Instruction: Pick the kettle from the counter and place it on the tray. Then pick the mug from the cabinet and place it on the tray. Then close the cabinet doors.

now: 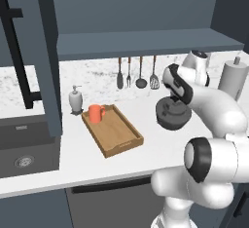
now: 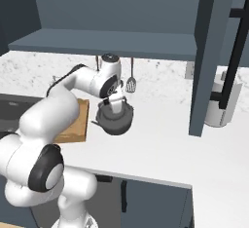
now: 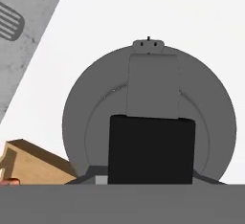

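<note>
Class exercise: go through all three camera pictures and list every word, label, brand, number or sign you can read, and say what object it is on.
None: no picture carries readable text.
The squat dark grey kettle, small orange mug and light-brown wooden tray are plain.
The white-grey soap dispenser bottle, grey paper-towel cylinder and dark slate cabinet doors bear no label or sign.

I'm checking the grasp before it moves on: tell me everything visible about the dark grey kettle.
The squat round dark grey kettle looks like matte metal, with a lid and an arched grey handle. It is upright over the white speckled counter, right of the light-brown wooden tray. The pincer is down at its handle; whether it is lifted is unclear.
</note>
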